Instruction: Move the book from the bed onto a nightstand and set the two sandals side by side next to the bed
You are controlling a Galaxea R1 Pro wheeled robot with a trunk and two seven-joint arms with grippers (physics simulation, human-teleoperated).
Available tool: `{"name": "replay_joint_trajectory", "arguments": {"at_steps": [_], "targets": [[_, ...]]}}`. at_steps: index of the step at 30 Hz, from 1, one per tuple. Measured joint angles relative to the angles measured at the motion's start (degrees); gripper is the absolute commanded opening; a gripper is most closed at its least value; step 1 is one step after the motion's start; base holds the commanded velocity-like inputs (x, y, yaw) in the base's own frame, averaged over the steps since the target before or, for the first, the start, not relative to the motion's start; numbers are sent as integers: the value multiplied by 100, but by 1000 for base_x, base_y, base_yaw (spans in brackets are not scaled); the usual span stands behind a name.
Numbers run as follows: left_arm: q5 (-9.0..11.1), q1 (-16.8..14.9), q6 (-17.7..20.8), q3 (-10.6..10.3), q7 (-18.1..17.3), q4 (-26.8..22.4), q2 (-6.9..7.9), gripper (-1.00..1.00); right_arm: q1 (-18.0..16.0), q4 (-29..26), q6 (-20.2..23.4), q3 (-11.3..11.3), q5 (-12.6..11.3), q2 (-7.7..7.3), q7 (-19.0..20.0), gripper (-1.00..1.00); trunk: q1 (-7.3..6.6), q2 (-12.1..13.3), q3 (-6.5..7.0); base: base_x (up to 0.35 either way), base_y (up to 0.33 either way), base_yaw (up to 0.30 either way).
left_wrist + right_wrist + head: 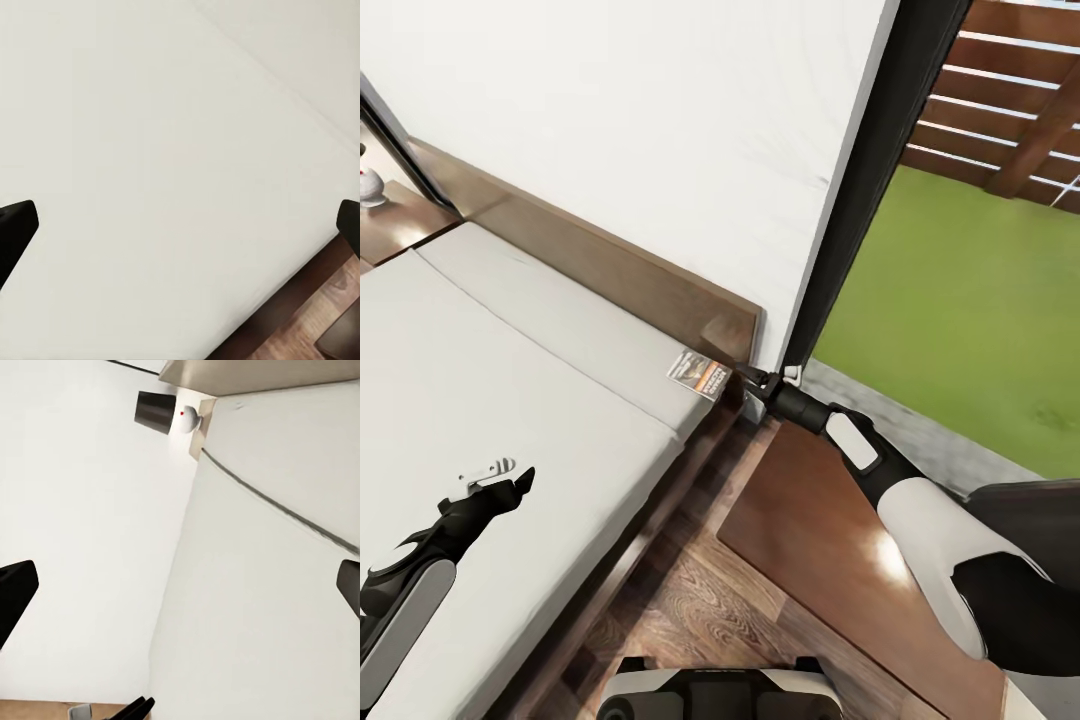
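Book (699, 376) is step one here, lying at the bed's (510, 400) far corner by the headboard. Left gripper (495, 478) hovers spread over the mattress. Right gripper (752, 383) is just beside the book, jaws wide apart in its wrist view. Next it should close in and pinch, then carry to the nightstand (830, 540).

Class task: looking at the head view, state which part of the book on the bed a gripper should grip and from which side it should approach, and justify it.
Grip the book by its edge nearest the nightstand, coming from that side. It lies flat at the mattress corner, so that edge probably lets a finger slip under. The right gripper is already there.
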Motion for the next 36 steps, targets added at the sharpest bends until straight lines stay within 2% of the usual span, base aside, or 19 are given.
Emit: {"name": "replay_joint_trajectory", "arguments": {"at_steps": [11,36], "targets": [[0,0,0,9,3,-1,0,100,0,0,1,0,-4,0,-6,100,0,0,0,-1,126,0],[0,0,0,15,2,0,0,100,0,3,2,0,-20,0,-6,100,0,0,0,0,4,0]]}}
